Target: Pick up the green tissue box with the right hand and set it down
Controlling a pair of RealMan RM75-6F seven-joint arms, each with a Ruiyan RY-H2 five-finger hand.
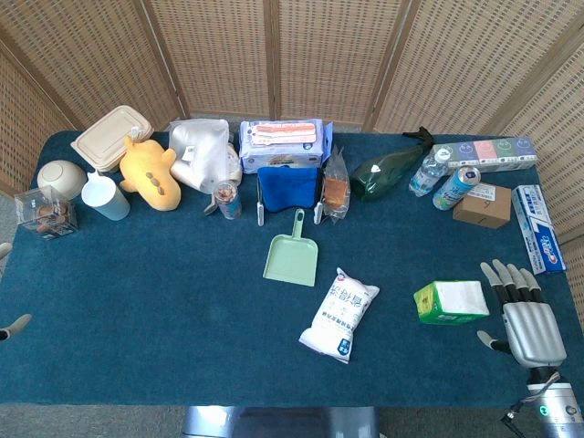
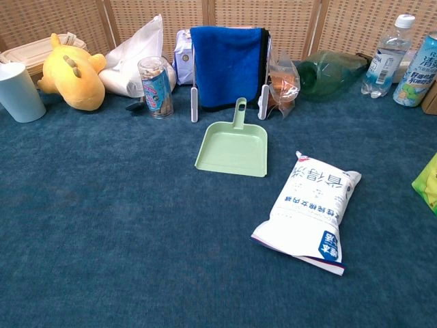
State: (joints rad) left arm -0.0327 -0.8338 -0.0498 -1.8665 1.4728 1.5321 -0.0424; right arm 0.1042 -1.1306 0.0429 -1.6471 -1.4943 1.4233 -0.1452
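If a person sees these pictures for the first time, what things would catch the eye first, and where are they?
Probably the yellow plush toy at the back left of the blue table, and the blue cloth hanging on a small rack at the back centre. Nearer, a light green dustpan and a white bag lie mid-table. On the right, the green tissue box sits just beside the silver right hand, fingers apart, not touching it.

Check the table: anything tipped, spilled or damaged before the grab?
Nothing spilled or visibly damaged. The green tissue box lies flat and slightly skewed beside the open right robot hand, apart from it. The white bag lies flat at an angle, seemingly intact. The green bottle lies on its side in the back row.
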